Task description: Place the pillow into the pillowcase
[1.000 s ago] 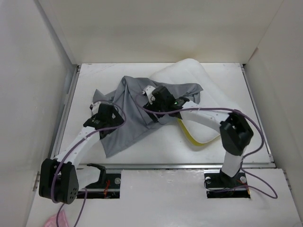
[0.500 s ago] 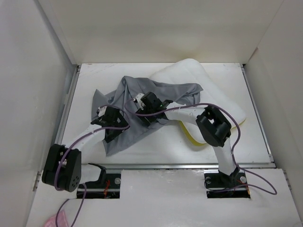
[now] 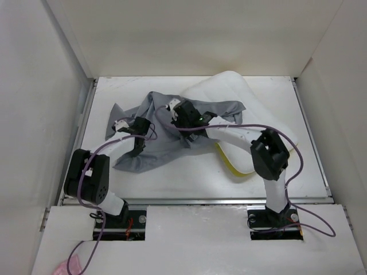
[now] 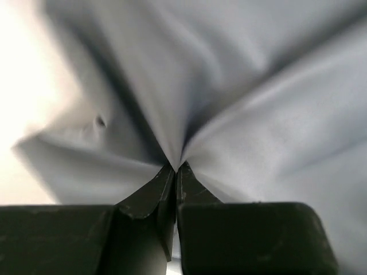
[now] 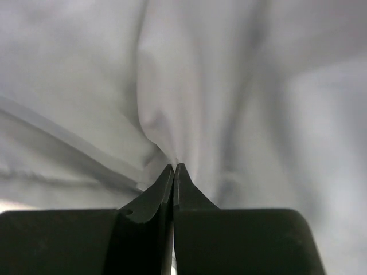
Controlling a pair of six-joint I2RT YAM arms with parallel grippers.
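Mid-frame, the pillowcase point(image 3: 163, 140) was pinched tight by the left gripper point(image 4: 175, 168) and right gripper point(image 5: 174, 167). Next, its mouth probably needed spreading toward the pillow point(image 3: 238, 91).

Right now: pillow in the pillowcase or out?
Out. Most of the pillow lies bare right of the bunched pillowcase, which overlaps its left part; whether any corner is inside, cannot tell.

The left gripper point(image 4: 175, 166) is pinching a fold of the pillowcase point(image 4: 275, 114) between tightly closed fingertips, its forearm stretching back behind it to a bent elbow. The right gripper point(image 5: 174, 166) is gripping likewise, just right of the left one, its arm bending sharply behind it.
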